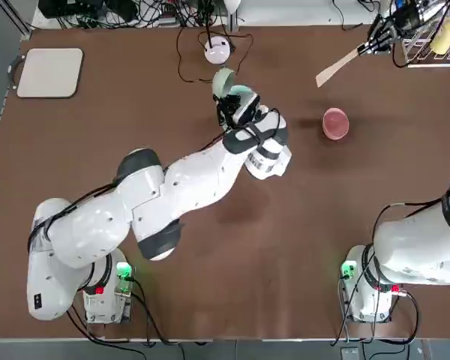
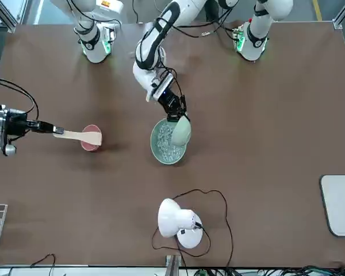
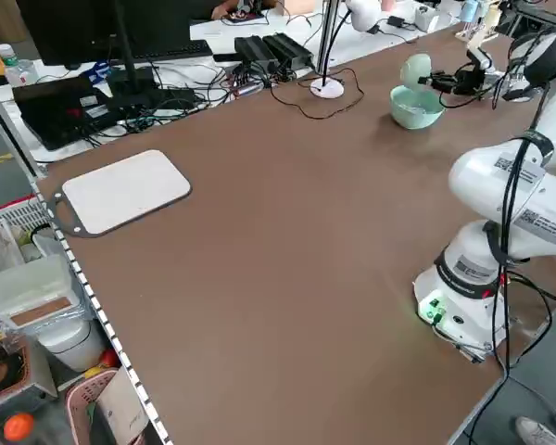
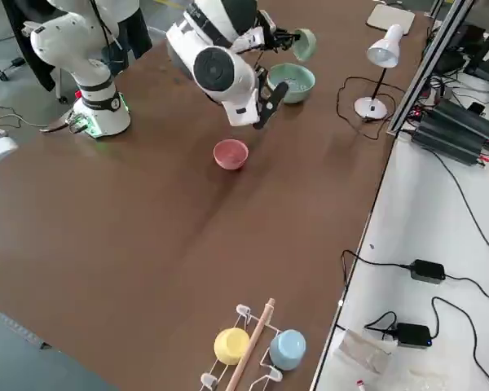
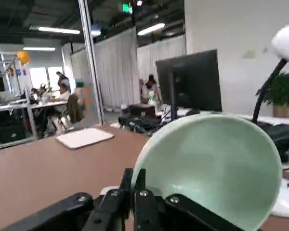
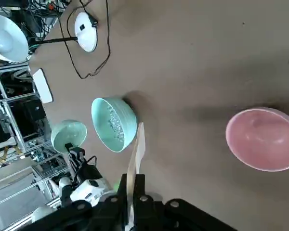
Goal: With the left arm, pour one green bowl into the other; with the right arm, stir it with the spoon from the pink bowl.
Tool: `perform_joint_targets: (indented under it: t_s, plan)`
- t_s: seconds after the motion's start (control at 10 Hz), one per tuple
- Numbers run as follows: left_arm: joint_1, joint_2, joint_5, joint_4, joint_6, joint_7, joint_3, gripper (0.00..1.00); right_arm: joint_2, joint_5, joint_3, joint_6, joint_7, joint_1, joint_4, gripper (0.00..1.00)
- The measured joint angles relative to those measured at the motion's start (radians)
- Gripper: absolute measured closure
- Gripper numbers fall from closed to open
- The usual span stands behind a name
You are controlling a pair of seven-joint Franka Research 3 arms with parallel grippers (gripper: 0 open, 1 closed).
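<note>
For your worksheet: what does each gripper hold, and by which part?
Left gripper: small green bowl, by its rim. Right gripper: spoon, by its handle end.

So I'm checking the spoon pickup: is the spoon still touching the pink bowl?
Apart. In the right wrist view the right end effector holds the spoon with bare table between it and the pink bowl.

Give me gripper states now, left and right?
Left gripper: shut on the small green bowl, tipped over the big green bowl.
Right gripper: shut on the wooden spoon.
</note>
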Motion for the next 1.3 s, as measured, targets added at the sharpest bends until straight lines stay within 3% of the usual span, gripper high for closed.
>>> perform_joint_targets:
  t_s: [0.4,0.6,1.0,1.3]
  plan:
    - [0.138,-0.126,-0.234,0.002,-0.001,0.04,0.002,0.95,-0.002,-0.028,-0.001,0.022,0.073,0.054,0.014,0.94]
    - [0.228,-0.21,-0.317,0.002,0.004,0.054,-0.001,0.95,-0.012,-0.054,0.0,0.061,0.171,0.128,0.029,0.94]
    - [0.391,-0.375,-0.502,-0.053,0.011,0.324,-0.001,0.95,-0.033,-0.134,0.003,0.22,0.498,0.36,0.061,0.94]
    - [0.592,-0.486,-0.528,-0.153,0.14,0.499,-0.004,0.95,-0.035,-0.258,0.005,0.355,0.751,0.556,0.062,0.94]
